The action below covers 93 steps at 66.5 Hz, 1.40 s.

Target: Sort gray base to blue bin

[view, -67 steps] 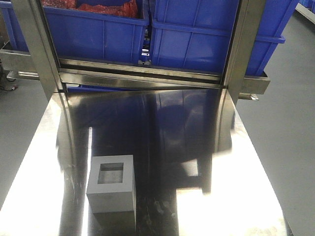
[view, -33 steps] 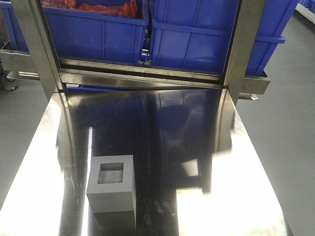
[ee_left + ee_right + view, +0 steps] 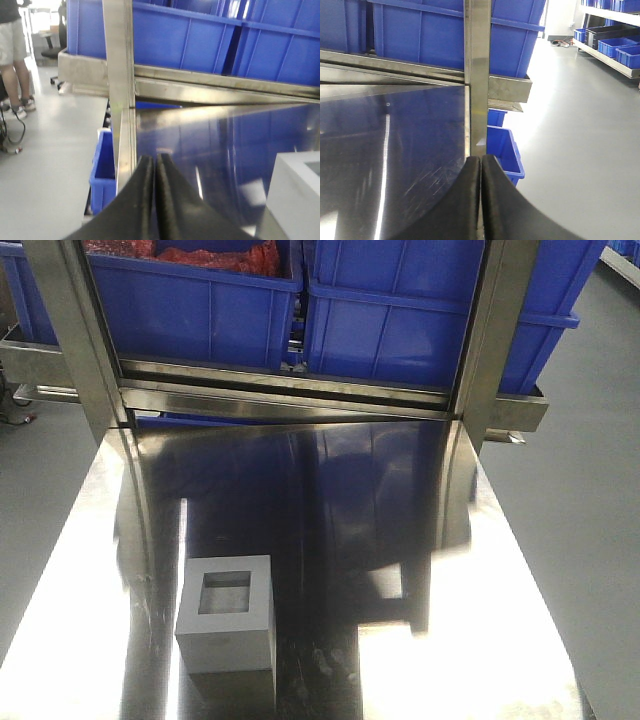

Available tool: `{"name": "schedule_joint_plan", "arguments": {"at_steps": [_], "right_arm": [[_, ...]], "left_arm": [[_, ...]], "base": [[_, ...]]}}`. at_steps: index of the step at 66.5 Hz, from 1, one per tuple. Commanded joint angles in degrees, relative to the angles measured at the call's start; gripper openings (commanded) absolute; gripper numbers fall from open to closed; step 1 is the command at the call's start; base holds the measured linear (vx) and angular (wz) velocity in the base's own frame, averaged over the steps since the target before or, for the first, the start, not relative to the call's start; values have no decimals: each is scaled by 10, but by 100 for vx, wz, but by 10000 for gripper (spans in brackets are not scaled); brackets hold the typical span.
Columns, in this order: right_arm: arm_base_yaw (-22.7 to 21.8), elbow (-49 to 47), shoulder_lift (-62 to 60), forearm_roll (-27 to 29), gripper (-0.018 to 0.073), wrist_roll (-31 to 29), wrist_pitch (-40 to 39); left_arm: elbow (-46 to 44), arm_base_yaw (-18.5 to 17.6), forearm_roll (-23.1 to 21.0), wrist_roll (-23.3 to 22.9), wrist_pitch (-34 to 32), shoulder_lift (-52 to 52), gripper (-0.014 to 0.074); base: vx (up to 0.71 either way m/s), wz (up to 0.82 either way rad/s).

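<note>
The gray base is sitting on the shiny steel worktop, toward its near left part, with its square recess facing up and nothing touching it. The blue bin is standing on the rack behind the worktop, just beside a blue crate holding red contents. The left hand is pinching its fingers together on nothing, with the base off to its right. The right hand is likewise pressing closed and empty at the worktop's right edge

The gray base is matte, the steel table mirror-glossy, the blue plastic crates smooth.
</note>
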Motion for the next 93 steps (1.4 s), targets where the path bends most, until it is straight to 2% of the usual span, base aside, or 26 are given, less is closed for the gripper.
{"name": "schedule_joint_plan", "arguments": {"at_steps": [1,12,27,41,51,65,79,93], "right_arm": [[2,3,-4,-5,-5,-4,-44],[2,3,-5,-5,-5,-4,-44],[2,3,-5,-5,-5,-4,-44],[2,3,-5,-5,-5,-4,-44],[2,3,-5,-5,-5,-4,-44],[2,3,-5,-5,-5,-4,-44],[2,3,-5,-5,-5,-4,-44],[2,3,-5,-5,-5,-4,-44]], "left_arm": [[-12,-1,3,-4,-78,-9,-7],[-49,-1,3,-4,-95,8,-7],[-140,-1,-2,-4,-58,115,-7],[-248,-1,-2,-4,100,247,-7],[-283,-1,-19,-5,196,321,-7],[-279,-1,-17,-5,203,370,-7],[-279,-1,-23,-11,199,375,-1],[-282,-1,-23,-11,196,375,76]], "base": [[0,0],[0,0],[0,0],[0,0],[0,0],[0,0],[0,0],[0,0]]}}
